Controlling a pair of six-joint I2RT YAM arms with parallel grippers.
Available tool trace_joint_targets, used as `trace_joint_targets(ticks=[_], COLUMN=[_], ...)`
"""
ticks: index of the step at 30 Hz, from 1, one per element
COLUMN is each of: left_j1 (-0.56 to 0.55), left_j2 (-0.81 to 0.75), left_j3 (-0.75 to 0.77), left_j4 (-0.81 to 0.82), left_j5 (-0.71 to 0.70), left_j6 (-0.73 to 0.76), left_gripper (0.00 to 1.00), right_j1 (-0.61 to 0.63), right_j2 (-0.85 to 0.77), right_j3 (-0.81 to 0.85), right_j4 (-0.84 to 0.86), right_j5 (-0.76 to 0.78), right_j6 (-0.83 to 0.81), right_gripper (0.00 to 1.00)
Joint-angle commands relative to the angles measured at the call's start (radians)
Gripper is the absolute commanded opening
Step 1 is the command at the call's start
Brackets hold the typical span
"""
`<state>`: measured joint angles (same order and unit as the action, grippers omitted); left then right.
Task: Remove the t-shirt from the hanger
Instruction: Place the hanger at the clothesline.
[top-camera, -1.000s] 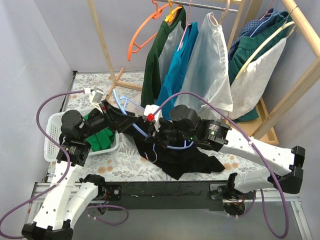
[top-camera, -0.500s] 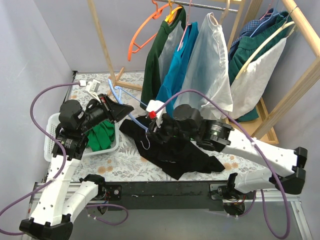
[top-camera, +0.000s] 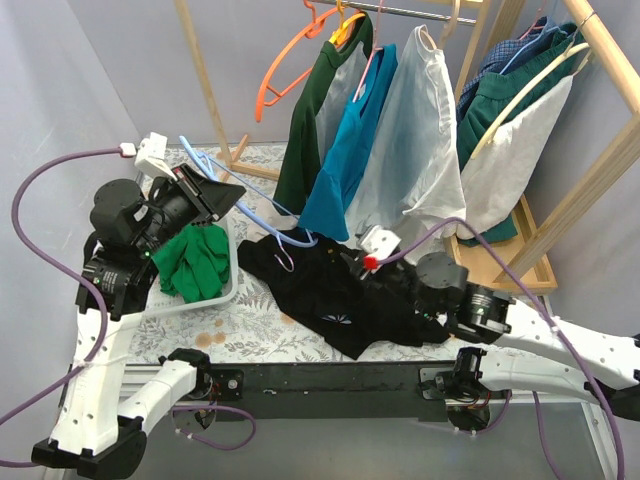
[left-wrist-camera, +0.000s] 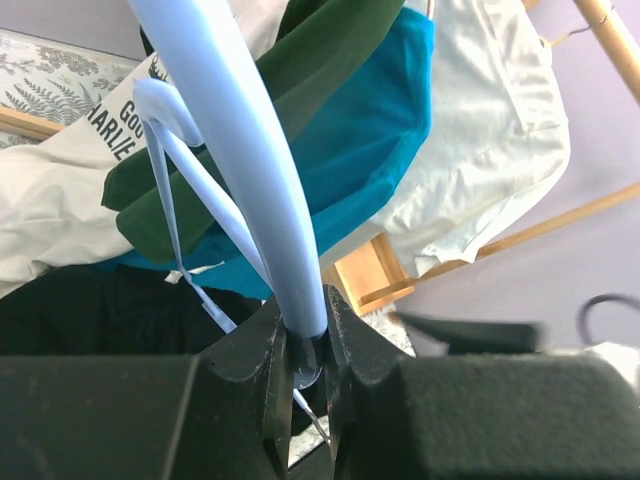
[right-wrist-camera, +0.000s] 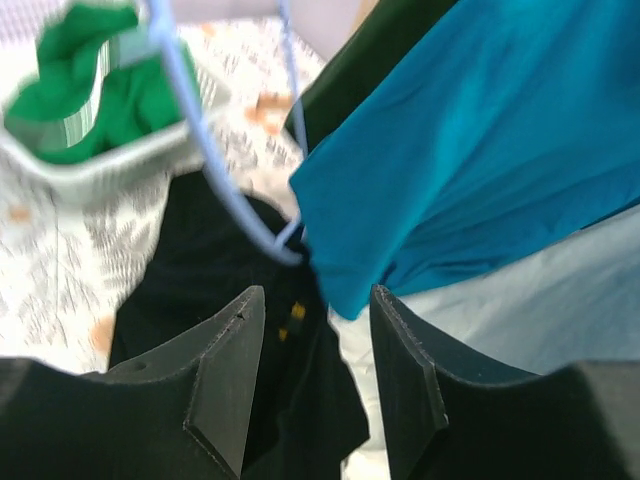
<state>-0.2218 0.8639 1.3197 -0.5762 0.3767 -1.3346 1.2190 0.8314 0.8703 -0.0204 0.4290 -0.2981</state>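
Most of the job is looking done: the left gripper (left-wrist-camera: 300, 352) is pinching the hanger (left-wrist-camera: 247, 150) aloft, one end near the t-shirt (top-camera: 340, 300). The right gripper (right-wrist-camera: 315, 300) is hovering spread.

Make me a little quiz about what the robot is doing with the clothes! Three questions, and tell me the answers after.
1. True or false: the left gripper is shut on the blue hanger.
2. Pick one: where does the black t-shirt lie? A) hanging on the rack B) on the table C) on the floor
3. Fill in the gap: the cloth in the white basket is ____ in colour.

Key: 1 true; 2 B; 3 green.
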Motion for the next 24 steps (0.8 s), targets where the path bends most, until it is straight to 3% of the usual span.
trace_joint_targets(ticks=[1,5,10,24], left_j1=[0.006,0.006,0.006,0.006], left_j2=[0.007,0.014,-0.02,-0.051], left_j3=[0.15,0.213,0.188,0.2], left_j4=[-0.065,-0.108,-0.106,-0.116], left_j5=[-0.058,-0.047,-0.032,-0.033], left_j6=[-0.041,-0.063,-0.094,-0.112], left_gripper=[0.0,0.0,0.0,0.0], right_j1=[0.051,0.096,0.131,0.172], right_j2=[0.015,0.08,0.153,0.284], right_j3=[-0.077,-0.057,-0.033,0.05], right_j4=[0.23,0.324,0.41,0.441], right_j5=[0.024,0.005,-0.027,-0.179], right_j6=[-0.085,-0.171,-0.243,-0.243], right_gripper=[0.53,0.52,0.51,0.53])
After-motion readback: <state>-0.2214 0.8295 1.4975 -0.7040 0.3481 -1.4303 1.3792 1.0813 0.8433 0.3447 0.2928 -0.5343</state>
